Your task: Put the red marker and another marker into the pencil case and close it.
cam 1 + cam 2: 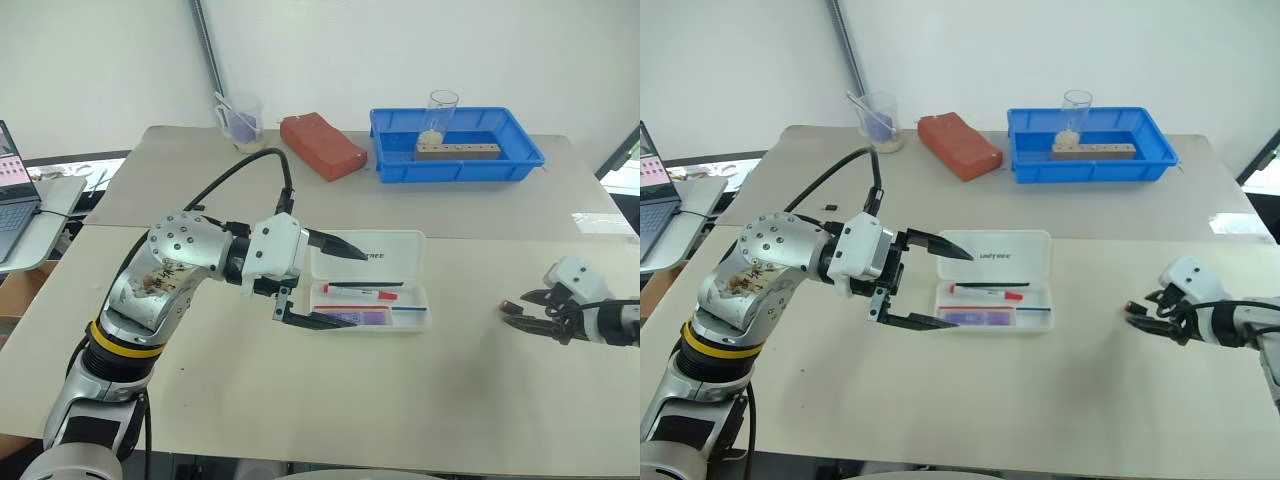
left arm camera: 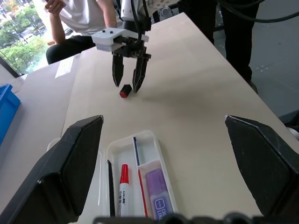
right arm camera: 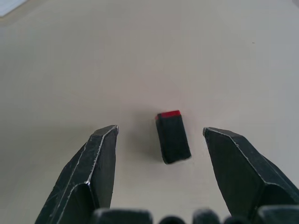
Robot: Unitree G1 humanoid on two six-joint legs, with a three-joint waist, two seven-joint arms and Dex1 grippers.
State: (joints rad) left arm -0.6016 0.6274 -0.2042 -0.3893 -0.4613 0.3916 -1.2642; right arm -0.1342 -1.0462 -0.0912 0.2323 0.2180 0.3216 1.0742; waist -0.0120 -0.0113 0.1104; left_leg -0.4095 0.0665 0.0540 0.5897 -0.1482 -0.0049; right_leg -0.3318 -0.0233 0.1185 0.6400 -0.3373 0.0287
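Left gripper (image 1: 325, 283) agape | pencil case (image 1: 400, 246) lid: probably "UNITREE"

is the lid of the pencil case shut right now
No, the pencil case lies open, its lid flat behind it, with the red marker and the purple highlighter visible inside.

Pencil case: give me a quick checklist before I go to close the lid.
1. Red marker in the pencil case: ok.
2. Purple highlighter in the case: ok.
3. Lid closed: not ok, it stands open.
4. Left gripper open, nothing held: ok.
5. Right gripper away from the case: ok, open around a small black block with a red end on the table.
6. Contents below the rim: cannot tell.
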